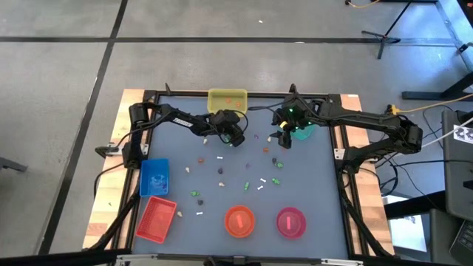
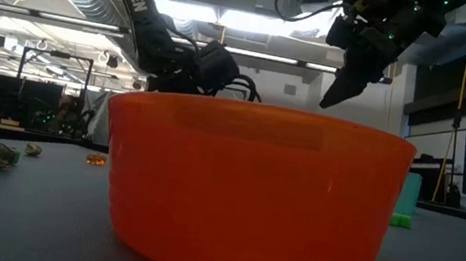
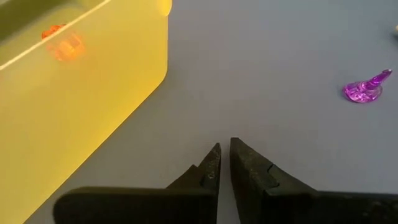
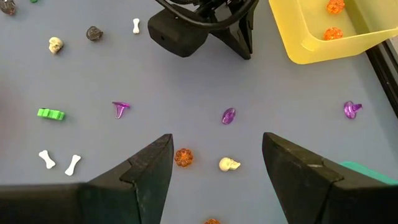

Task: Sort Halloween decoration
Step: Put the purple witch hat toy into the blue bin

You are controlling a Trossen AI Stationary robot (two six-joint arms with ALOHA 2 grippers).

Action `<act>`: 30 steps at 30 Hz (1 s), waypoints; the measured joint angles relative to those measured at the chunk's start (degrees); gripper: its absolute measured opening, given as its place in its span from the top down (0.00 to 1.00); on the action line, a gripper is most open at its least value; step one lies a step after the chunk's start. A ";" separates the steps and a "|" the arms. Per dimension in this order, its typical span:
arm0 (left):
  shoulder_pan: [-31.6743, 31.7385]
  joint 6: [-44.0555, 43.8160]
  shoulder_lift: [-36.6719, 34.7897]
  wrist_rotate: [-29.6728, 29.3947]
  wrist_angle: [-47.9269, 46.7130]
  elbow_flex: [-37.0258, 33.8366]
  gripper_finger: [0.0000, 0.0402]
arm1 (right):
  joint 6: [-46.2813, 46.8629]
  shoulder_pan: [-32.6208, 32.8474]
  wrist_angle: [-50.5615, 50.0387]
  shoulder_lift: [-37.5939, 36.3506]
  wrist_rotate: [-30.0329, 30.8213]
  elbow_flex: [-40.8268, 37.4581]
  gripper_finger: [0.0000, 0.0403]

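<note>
The Halloween decoration is many tiny trinkets strewn over the grey table [image 1: 310, 185]: white bones [image 4: 59, 160], a green piece [image 4: 50, 114], purple pieces [image 4: 228, 116], skulls [image 4: 55, 44]. My left gripper [image 3: 224, 146] stands low beside the yellow tray [image 1: 227, 100], fingers shut, and nothing shows between them. A purple trinket [image 3: 367, 90] lies off to its side. My right gripper [image 4: 217, 140] hangs open above the table. Below its gap lie an orange pumpkin [image 4: 183, 157] and a beige skull [image 4: 229, 164].
The yellow tray at the far edge holds orange pieces [image 4: 333, 33]. A blue tray [image 1: 154, 177] and a red tray [image 1: 157, 218] stand at the left. An orange bowl [image 1: 239, 220] and a pink bowl [image 1: 291, 222] stand near the front. A teal container [image 1: 303, 131] sits under the right arm.
</note>
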 joint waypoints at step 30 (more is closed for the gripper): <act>1.17 11.71 -46.07 3.37 -39.38 -0.38 0.95 | 4.92 -9.39 23.79 1.51 4.95 0.09 0.39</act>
